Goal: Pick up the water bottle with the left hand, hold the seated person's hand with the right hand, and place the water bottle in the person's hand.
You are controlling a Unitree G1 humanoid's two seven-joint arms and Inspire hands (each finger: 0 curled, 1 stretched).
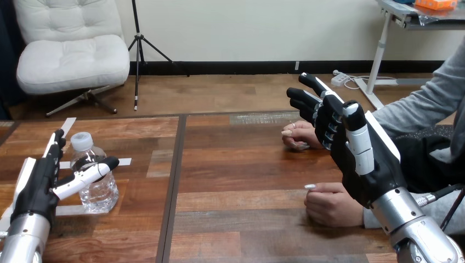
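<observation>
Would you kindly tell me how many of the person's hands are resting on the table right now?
2. The person's farther hand lies partly behind the fingers of the right hand; the person's nearer hand rests loosely curled beside that robot hand's wrist. No other seems hidden.

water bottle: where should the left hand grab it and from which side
Probably the water bottle's clear body, below the white cap, approached from the view's left. It stands upright on the table, and the round body suits a wrap. The left hand is open at that side, thumb across the front.
</observation>
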